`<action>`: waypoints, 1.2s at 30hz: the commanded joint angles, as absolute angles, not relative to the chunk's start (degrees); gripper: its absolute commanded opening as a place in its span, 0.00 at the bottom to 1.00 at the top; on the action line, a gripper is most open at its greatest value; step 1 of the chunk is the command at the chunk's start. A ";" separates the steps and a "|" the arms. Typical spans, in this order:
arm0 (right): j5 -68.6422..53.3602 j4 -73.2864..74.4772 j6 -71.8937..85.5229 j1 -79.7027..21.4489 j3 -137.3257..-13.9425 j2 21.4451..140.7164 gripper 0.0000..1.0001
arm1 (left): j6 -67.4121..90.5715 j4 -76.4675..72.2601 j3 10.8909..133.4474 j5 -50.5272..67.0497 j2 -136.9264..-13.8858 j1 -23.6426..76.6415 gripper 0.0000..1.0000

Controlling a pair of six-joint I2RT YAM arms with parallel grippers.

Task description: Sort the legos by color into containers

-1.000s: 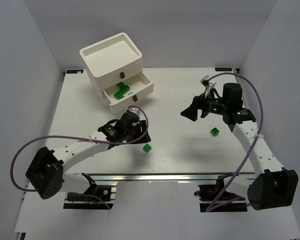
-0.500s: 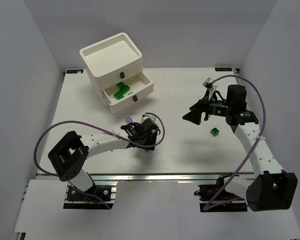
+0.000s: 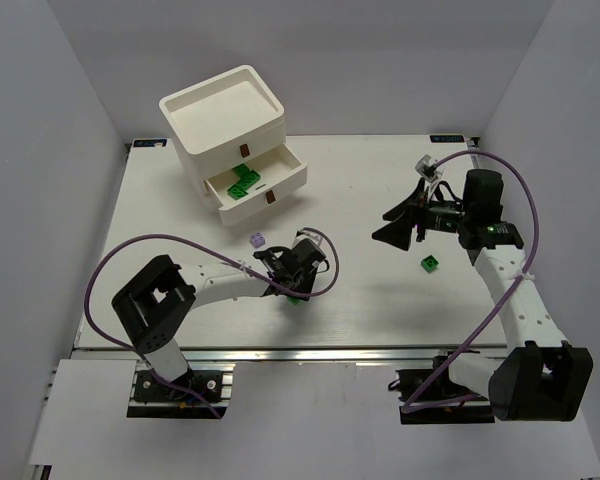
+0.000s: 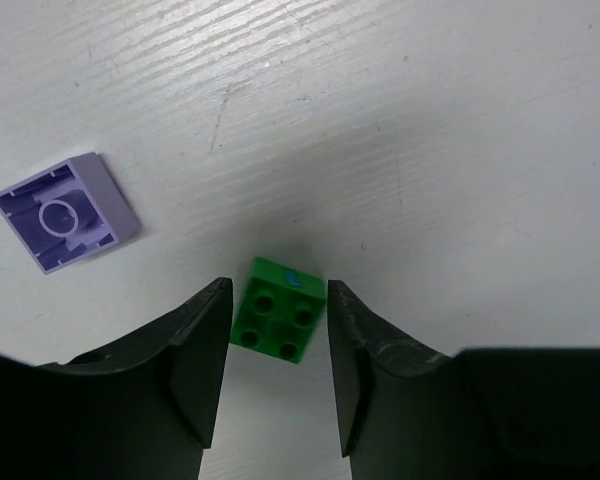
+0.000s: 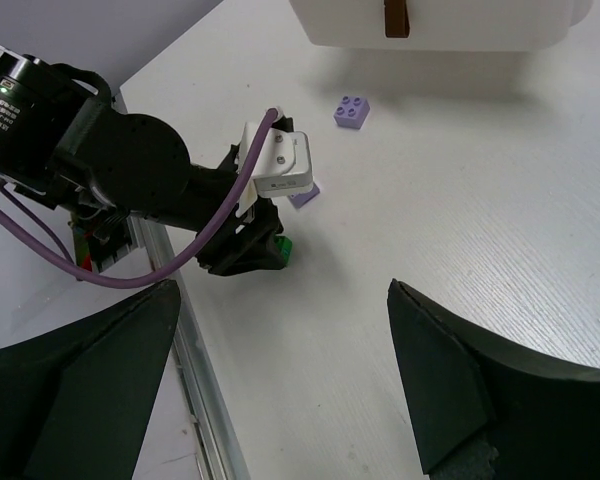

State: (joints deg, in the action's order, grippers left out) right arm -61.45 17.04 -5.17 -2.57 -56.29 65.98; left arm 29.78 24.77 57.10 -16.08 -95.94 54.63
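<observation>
your left fingers [image 4: 195, 365] stand narrow, one on each side of a green lego [image 4: 278, 322]. it sits studs up on the counter [image 4: 460, 120], turned a little askew to the pads. only thin slivers of counter show at its sides, and i cannot tell whether either pad touches it. close by on the counter lies a light purple lego [image 4: 65, 212], hollow side up, apart from the fingers.

in the top view that green lego is at the tip of the left arm [image 3: 215, 285], near the middle of the counter. a second purple lego [image 3: 257, 240], studs up, lies just beyond the arm, toward the drawer unit [image 3: 215, 140] at the far left. its one pulled-out drawer [image 3: 285, 185] holds several green legos [image 3: 244, 180].

your right fingers [image 5: 80, 390] are spread wide, raised off the counter on the right side and pointed toward the left arm. another green lego [image 3: 432, 263] lies on the counter just beside the right arm [image 3: 510, 300], near those fingers but apart from them.
</observation>
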 commanded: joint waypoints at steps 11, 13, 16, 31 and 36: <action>-66.36 17.40 -5.45 -0.79 -55.72 65.83 0.89 | 28.57 24.87 56.95 -15.91 -95.27 55.20 0.61; -66.79 17.32 -5.45 0.95 -55.64 66.09 0.89 | 28.30 25.48 57.04 -16.08 -95.01 55.20 0.64; -67.23 17.40 -5.27 1.23 -55.63 66.36 0.89 | 28.04 25.75 56.69 -16.08 -94.75 55.20 0.65; -68.73 17.49 -4.83 2.55 -55.63 66.80 0.89 | 27.33 25.22 56.86 -15.56 -95.62 55.20 0.37; -68.64 17.58 -5.01 2.90 -55.46 66.62 0.89 | 26.37 26.54 59.58 -17.75 -93.26 55.20 0.13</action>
